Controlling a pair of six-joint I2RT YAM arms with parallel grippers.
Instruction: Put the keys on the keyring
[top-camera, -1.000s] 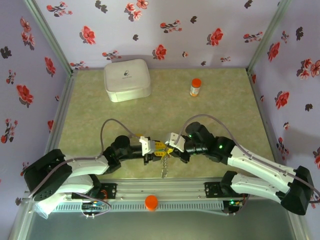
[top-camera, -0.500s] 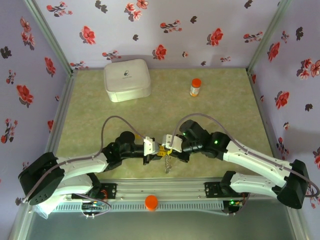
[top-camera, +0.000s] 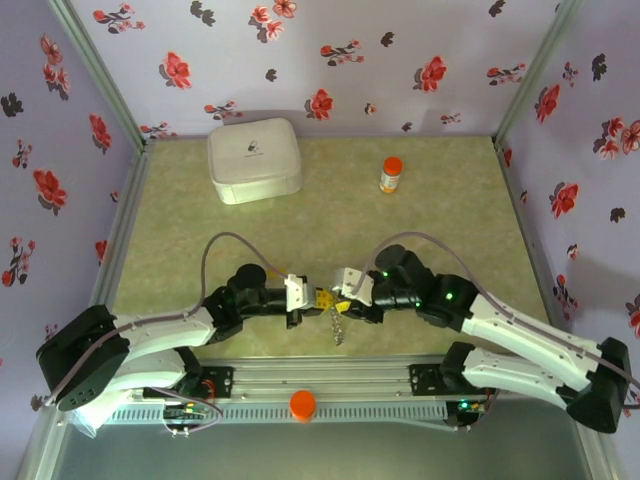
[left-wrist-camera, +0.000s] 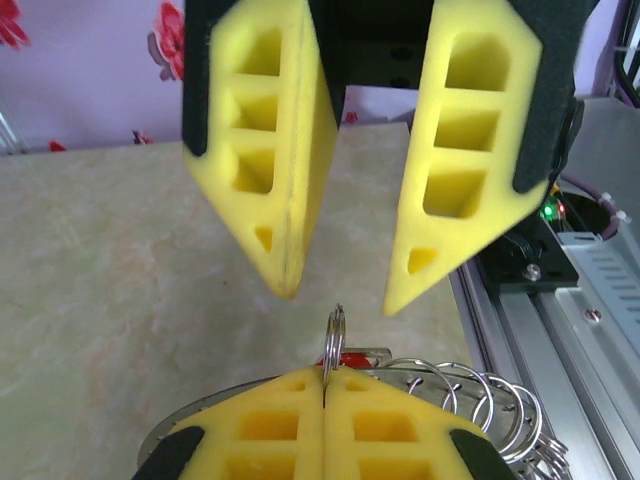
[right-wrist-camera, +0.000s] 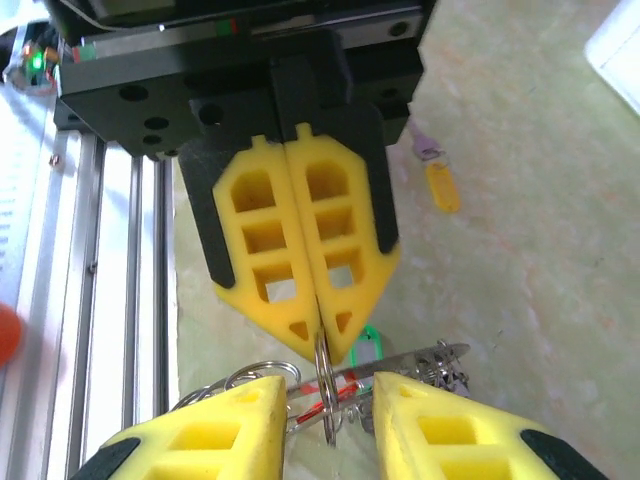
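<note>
Both arms reach inward, fingertips nearly meeting. The left gripper (left-wrist-camera: 325, 385) has its jaws pressed together, pinching a small metal ring (left-wrist-camera: 334, 335). The right gripper (right-wrist-camera: 330, 392) has its jaws standing apart.

Lilac walls (top-camera: 330, 25) on three sides – red and dark flower print. Pale green marbled surface (top-camera: 330, 215), soft even light. Aluminium frame posts (top-camera: 100, 75) in the back corners – slotted metal rail (top-camera: 370, 385) along the near edge.
</note>
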